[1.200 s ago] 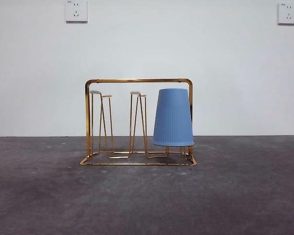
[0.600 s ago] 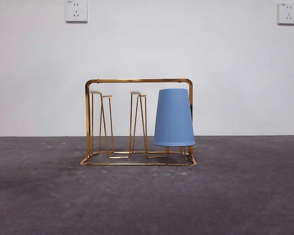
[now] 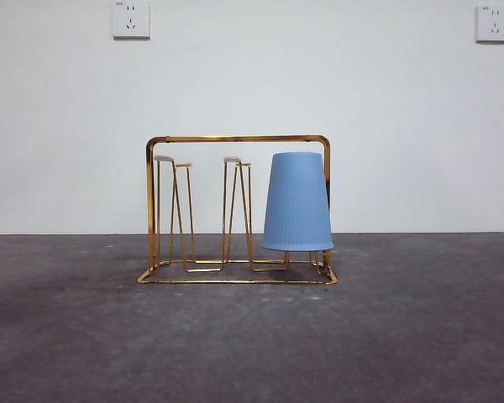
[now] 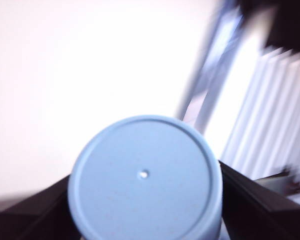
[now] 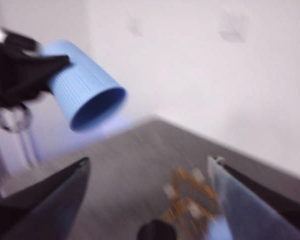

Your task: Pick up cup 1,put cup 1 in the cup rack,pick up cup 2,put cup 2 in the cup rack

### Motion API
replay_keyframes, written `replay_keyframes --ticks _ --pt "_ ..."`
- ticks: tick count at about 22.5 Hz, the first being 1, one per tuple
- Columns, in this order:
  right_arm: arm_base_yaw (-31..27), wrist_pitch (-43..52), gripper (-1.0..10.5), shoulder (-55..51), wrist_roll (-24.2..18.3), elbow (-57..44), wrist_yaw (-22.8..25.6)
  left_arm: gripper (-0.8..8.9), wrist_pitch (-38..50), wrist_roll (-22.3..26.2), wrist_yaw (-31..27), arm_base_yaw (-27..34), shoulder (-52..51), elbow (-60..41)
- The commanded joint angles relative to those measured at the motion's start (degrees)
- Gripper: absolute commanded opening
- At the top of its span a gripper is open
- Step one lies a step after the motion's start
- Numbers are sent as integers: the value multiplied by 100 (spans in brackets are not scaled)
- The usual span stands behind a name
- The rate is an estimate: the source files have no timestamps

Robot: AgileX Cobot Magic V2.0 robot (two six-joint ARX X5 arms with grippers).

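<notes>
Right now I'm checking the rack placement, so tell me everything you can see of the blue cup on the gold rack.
The blue cup is finely ribbed, plastic-looking and tapered. It sits upside down, closed base up and wider open rim down, upright at one end of the cup rack. Its rim hangs above the rack's base wires, so a prong hidden inside presumably carries it. No gripper touches it in the front view.

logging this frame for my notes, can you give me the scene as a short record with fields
cup rack: gold wire rack standing on the dark table
cup on rack: blue cup, upside down, at one end of the rack
free prongs: the others, bare
second cup: second blue cup, base toward the left wrist camera
left gripper: left gripper shut on the second blue cup, held in the air, out of the front view
right gripper: right gripper open, holding nothing
image quality: both wrist views blurred
</notes>
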Motion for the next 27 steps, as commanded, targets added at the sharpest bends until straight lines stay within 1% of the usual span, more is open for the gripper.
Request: replay_keyframes --ticks 1,3,5,11,12,14,21,27 --pt "-2 -487 477 28 -138 -15 470 -8 -994 1325 -695 26 74 -11" --pt "-2 -789 477 33 -181 -15 686 -8 -1401 1705 -1078 26 249 -11" --pt "-2 -973 477 55 -181 -15 713 -8 -1587 1978 -1281 26 466 -11" --pt "-2 -1204 477 151 -170 -15 785 -8 -1639 2538 -1803 26 1222 -11" --pt "-2 -1224 477 151 -157 -15 846 -8 -1641 2649 -1980 28 1390 -11" --pt "-2 -1241 477 151 -151 -15 922 -8 -1641 2734 -2111 42 1624 -11" --pt "-2 -1394 474 144 -59 -15 966 -8 -1296 2787 -2092 179 2398 -11" --pt "-2 -1484 474 144 -31 -15 1005 -8 -1056 2787 -2090 254 2844 -11"
